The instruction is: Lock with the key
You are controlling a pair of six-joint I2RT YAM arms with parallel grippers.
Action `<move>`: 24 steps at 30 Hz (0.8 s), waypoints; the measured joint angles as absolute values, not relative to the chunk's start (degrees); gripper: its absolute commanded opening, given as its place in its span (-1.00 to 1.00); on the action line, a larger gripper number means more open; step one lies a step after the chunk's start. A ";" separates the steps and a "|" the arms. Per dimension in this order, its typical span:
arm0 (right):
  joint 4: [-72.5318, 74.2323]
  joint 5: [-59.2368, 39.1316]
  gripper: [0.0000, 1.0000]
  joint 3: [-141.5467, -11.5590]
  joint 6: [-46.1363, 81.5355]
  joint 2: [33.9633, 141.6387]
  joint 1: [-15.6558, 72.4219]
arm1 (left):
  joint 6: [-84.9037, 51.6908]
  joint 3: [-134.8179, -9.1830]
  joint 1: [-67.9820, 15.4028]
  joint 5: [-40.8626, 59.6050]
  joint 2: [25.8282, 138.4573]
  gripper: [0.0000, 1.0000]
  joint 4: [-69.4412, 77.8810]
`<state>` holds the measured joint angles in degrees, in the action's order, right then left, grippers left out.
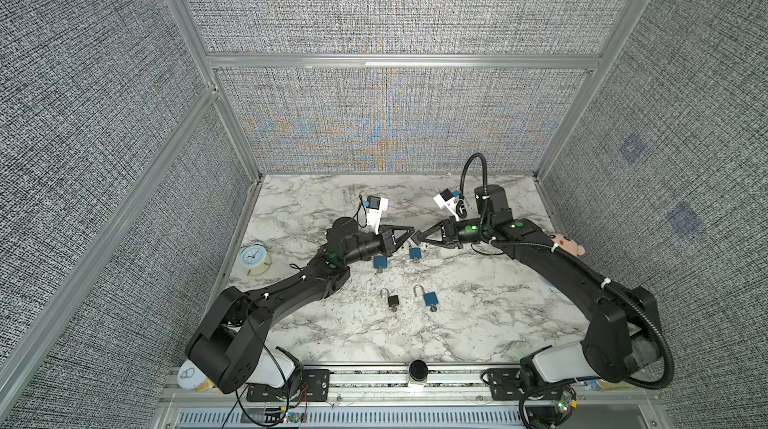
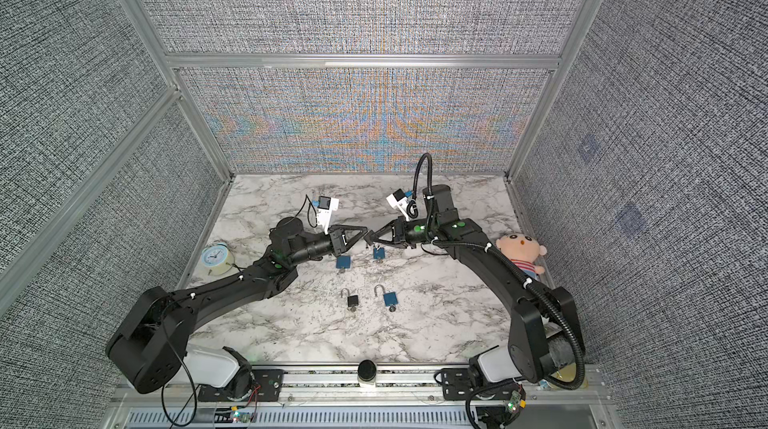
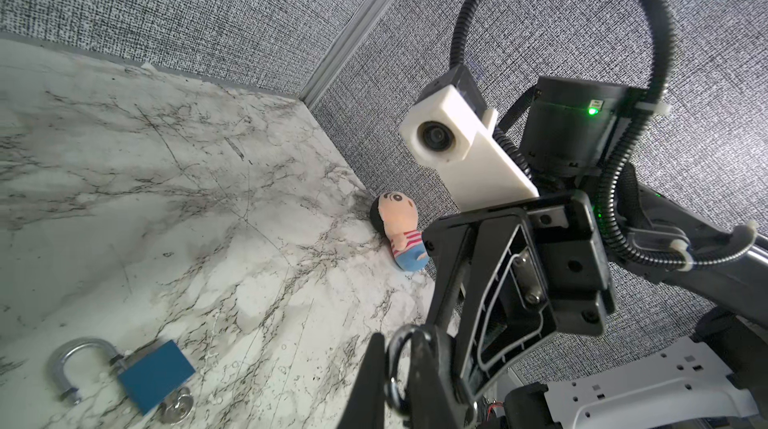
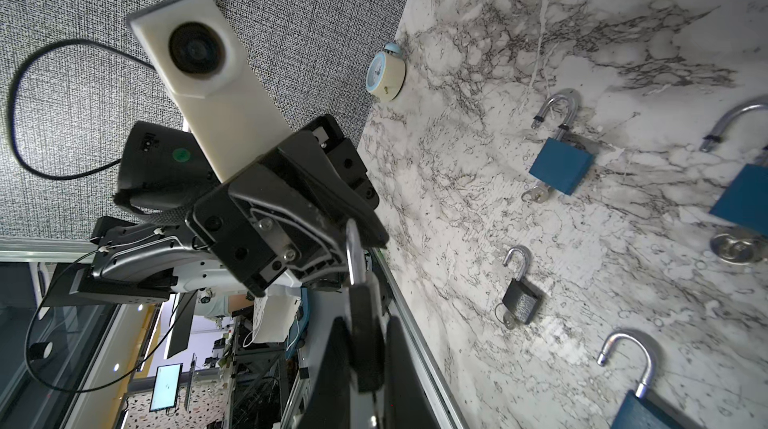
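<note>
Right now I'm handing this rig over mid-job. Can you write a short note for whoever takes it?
Left end effector: shut on the held lock's metal loop.
Right end effector: shut on the held lock, gripping its small black body. The lock hangs in the air between the two.
Table: four locks lie with shackles open and keys in: black lock, near blue lock, far-left blue lock, far-right blue lock.
Done: nothing visibly locked. I cannot tell whether the held lock's shackle is closed or whether its key is in.
To do: lock the held one, then the four on the table.
</note>
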<state>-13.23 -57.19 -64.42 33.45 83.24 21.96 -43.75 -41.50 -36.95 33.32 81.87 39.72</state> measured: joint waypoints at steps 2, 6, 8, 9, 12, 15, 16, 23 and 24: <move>-13.06 -57.21 -1.00 -64.51 33.52 83.55 22.00 | -44.07 -40.91 -36.97 32.73 81.56 -1.00 40.12; -12.67 -57.30 -1.00 -64.79 33.54 83.99 22.00 | -44.71 -40.23 -36.97 31.75 80.66 -1.00 39.94; -11.81 -57.39 -1.00 -64.79 33.65 83.96 22.00 | -44.88 -40.32 -36.99 30.98 80.12 -1.00 39.53; -11.33 -57.47 -1.00 -64.69 33.67 83.92 22.00 | -44.93 -40.49 -36.99 30.72 79.94 -1.00 39.27; -8.49 -57.98 -0.98 -63.40 34.13 83.26 21.98 | -44.95 -41.21 -36.99 30.44 79.44 -1.00 38.26; -4.51 -58.78 -0.77 -60.90 35.70 82.35 21.87 | -44.91 -42.02 -36.97 30.87 79.29 -1.00 36.64; -3.57 -58.89 -0.67 -60.23 36.27 82.02 21.87 | -44.91 -42.19 -36.95 31.18 79.29 -1.00 36.27; 0.82 -57.01 -0.31 -58.57 38.83 80.97 21.89 | -44.51 -42.92 -36.40 35.55 79.24 -1.00 35.86; 1.61 -57.04 -0.29 -58.46 39.00 80.93 21.89 | -44.38 -42.89 -36.38 36.23 79.24 -1.00 35.51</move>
<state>1.61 -57.04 -58.46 39.00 80.93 21.89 -44.38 -42.89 -36.38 36.23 79.24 35.51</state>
